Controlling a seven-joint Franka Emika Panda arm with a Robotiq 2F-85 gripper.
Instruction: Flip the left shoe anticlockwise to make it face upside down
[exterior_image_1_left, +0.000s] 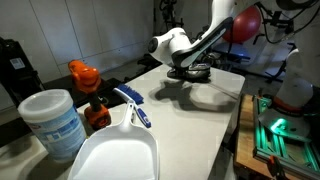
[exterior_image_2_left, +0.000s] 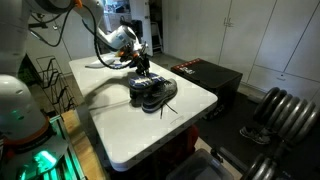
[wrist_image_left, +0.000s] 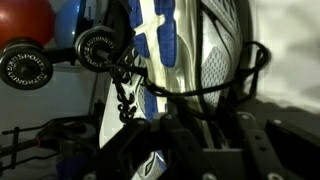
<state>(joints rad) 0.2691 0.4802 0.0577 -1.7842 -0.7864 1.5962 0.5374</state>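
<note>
One hand (exterior_image_2_left: 146, 75) pinched the left shoe (wrist_image_left: 200, 40)
Light, floppy mesh; stiff sole edge (wrist_image_left: 160, 50) beside the hand suited gripping.

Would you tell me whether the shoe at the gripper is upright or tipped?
Tipped: the wrist view looks onto the blue-and-white sole of the shoe, its laces trailing loose. How far over, cannot tell.

A white table (exterior_image_2_left: 120, 135) stands before pale cabinets (exterior_image_2_left: 272, 40).
</note>
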